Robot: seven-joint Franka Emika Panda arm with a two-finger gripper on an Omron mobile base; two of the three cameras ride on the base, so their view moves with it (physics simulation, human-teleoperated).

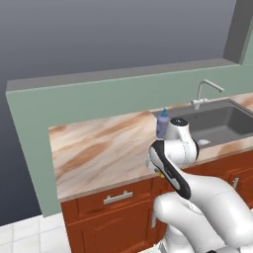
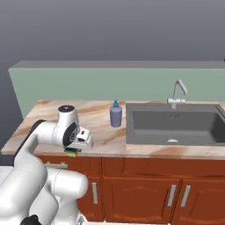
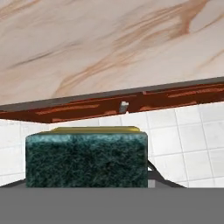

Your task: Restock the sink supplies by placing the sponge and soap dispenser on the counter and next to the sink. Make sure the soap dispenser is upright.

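The sponge (image 3: 86, 158) is gripped in the gripper (image 2: 73, 151) at the counter (image 2: 99, 132) front edge, its long axis crosswise, green scrub face toward the camera. The soap dispenser (image 2: 116, 114) is seen upright left of the sink (image 2: 173, 125).

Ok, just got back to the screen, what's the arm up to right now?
The white arm is carrying the small yellow sponge with the dark green scrub top in its tool, at the front edge of the beige-and-brown marbled counter, left of the grey steel sink. The sponge is not yet on the counter. The lavender-blue soap dispenser with the blue pump already stands upright on the counter beside the sink's left rim.
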